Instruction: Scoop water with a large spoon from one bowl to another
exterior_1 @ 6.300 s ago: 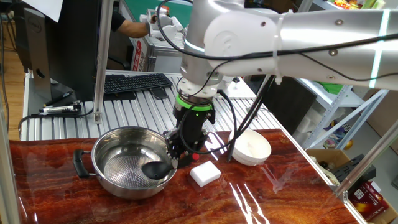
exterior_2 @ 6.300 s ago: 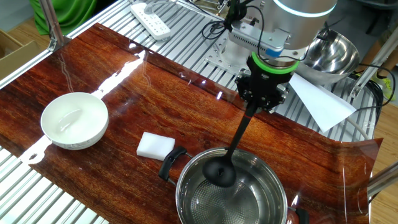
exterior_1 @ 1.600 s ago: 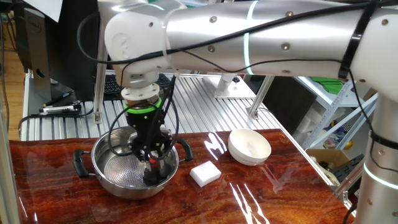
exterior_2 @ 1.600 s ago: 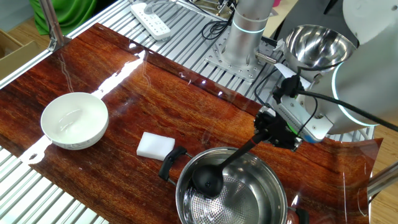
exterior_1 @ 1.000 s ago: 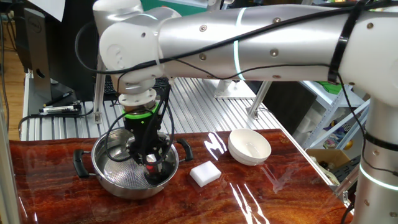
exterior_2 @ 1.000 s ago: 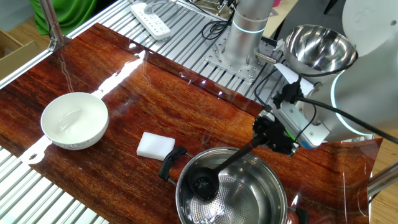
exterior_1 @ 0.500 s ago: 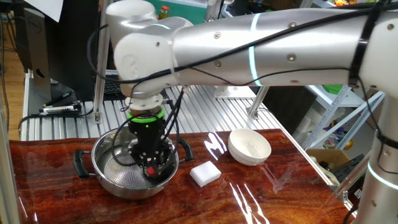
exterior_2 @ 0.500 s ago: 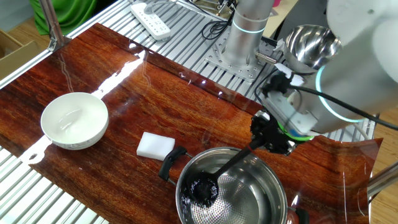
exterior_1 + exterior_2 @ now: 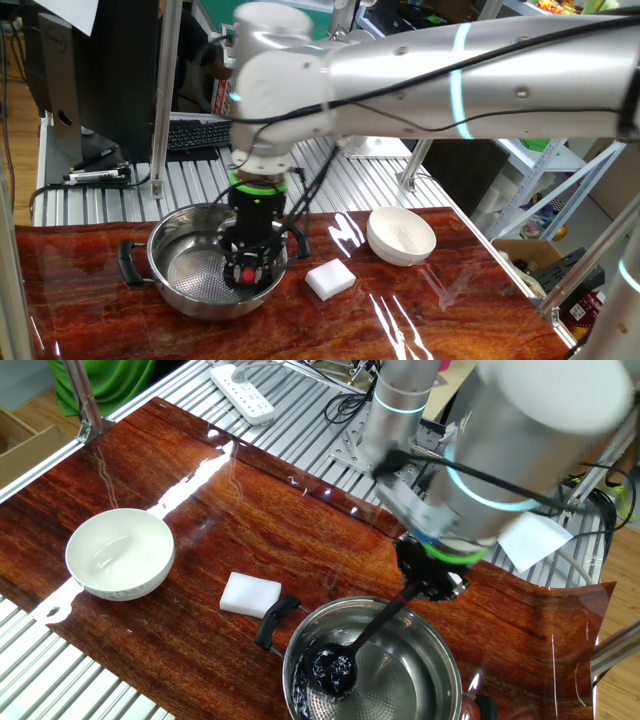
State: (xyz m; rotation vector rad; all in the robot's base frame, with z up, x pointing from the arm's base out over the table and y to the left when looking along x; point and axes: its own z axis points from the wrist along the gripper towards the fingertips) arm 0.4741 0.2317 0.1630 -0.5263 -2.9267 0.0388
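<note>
Stainless steel is noted first: the wide pot with black side handles is set on the wooden table near its front edge, directly under the arm. Water is seen glinting around the ladle's cup, though its depth cannot be judged. The white bowl is placed well apart from the pot, across the white block, and whether it holds water cannot be told. The ladle is held by its handle top in the jaws of the gripper, which are clenched on it; the handle is slanted down from the jaws, with the cup lying low inside the pot towards the bowl's side. A level lift out of the pot is judged the next requirement.
</note>
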